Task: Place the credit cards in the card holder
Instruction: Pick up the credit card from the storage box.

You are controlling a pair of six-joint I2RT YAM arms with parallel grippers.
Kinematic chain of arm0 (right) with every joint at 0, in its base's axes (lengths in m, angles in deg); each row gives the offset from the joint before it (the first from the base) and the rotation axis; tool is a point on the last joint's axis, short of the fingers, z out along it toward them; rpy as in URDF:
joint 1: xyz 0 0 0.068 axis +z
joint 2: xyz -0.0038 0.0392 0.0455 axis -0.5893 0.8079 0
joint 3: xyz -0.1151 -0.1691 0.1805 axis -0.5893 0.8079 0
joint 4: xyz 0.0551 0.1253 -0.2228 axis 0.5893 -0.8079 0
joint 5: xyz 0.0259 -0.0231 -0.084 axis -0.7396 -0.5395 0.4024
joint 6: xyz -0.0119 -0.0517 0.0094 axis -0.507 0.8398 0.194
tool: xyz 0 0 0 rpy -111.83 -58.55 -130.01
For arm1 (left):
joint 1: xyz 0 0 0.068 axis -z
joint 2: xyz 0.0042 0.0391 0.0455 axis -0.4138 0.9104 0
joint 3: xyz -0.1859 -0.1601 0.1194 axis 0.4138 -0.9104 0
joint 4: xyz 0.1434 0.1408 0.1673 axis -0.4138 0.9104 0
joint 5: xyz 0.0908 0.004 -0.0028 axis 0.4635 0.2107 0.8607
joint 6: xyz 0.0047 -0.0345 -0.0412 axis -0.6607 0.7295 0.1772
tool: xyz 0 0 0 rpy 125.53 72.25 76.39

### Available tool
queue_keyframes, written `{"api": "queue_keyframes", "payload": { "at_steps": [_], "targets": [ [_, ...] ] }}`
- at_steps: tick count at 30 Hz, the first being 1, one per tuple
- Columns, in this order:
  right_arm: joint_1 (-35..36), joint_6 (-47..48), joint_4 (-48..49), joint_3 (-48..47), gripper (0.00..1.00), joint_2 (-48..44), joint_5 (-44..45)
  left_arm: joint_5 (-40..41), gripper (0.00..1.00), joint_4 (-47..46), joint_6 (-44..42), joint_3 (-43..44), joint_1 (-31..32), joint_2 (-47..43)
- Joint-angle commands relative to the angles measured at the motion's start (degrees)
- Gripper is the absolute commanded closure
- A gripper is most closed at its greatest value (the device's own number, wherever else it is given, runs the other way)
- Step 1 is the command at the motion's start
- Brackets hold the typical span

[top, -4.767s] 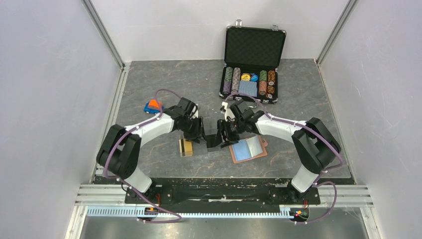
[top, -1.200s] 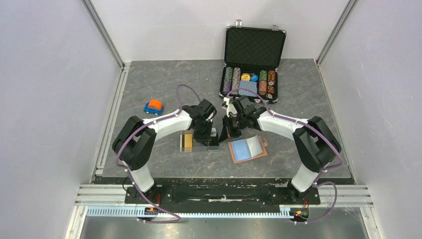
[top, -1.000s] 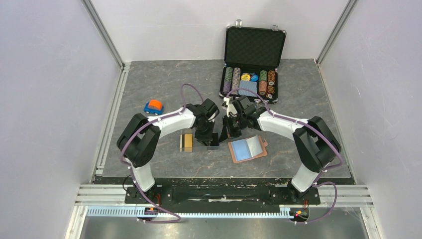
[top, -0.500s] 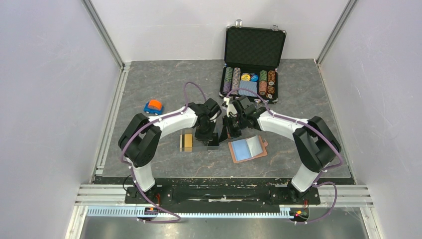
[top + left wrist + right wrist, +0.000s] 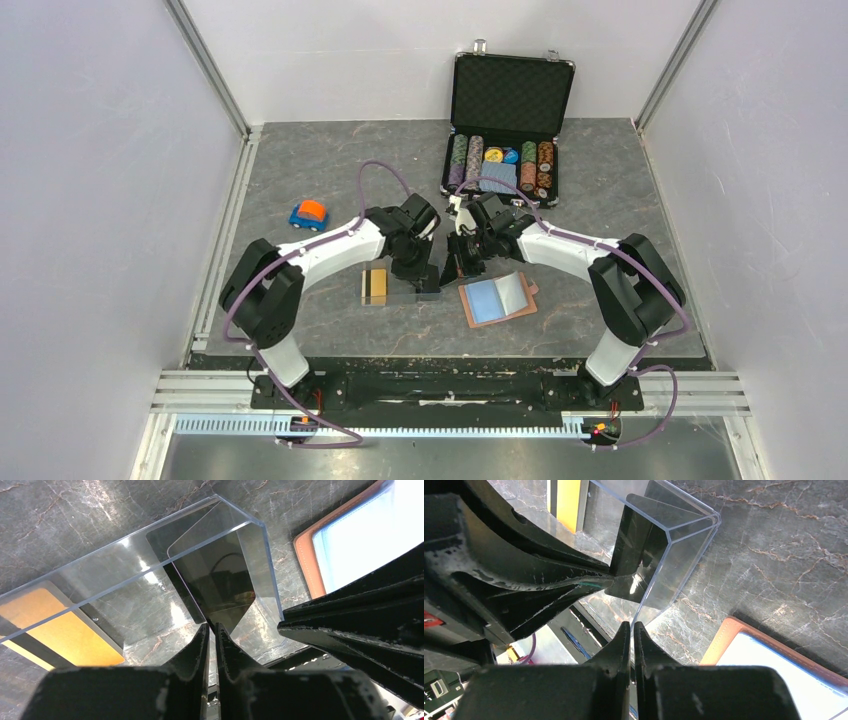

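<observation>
A black credit card [image 5: 220,580] stands tilted inside a clear plastic box [image 5: 150,545]. My left gripper [image 5: 212,626] is shut on the card's lower corner. A gold credit card [image 5: 60,630] lies flat at the box's other end. My right gripper [image 5: 632,625] is shut on the edge of the clear plastic box [image 5: 684,535], beside the black credit card [image 5: 639,545]. The card holder [image 5: 497,298] lies open on the table, blue inside, just right of both grippers. In the top view the left gripper [image 5: 425,283] and right gripper [image 5: 450,275] nearly touch, and the gold credit card [image 5: 375,285] lies to their left.
An open black poker-chip case [image 5: 505,130] stands at the back of the table. A small orange and blue toy car [image 5: 309,214] sits to the left. Grey walls close in both sides.
The left gripper has come shut on the black card's corner. The left arm's elbow has swung outward to the left. The right arm has stayed still, holding the box.
</observation>
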Motion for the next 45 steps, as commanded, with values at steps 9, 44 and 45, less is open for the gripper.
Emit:
{"api": "queue_keyframes", "payload": {
  "at_steps": [9, 44, 45],
  "targets": [
    [0.6, 1.9, -1.1, 1.6, 0.99, -1.1, 0.8, -7.6, 0.81, -15.4, 6.9, -6.7, -1.0, -1.9],
    [0.6, 2.8, -1.5, 0.9, 0.95, -2.3, 1.8, -6.2, 0.98, -14.7, 6.4, -6.6, -1.3, -3.4],
    [0.5, 3.0, -1.5, 0.5, 0.9, -2.9, 2.2, -5.9, 0.98, -14.4, 6.5, -6.4, -1.3, -4.3]
  ]
}}
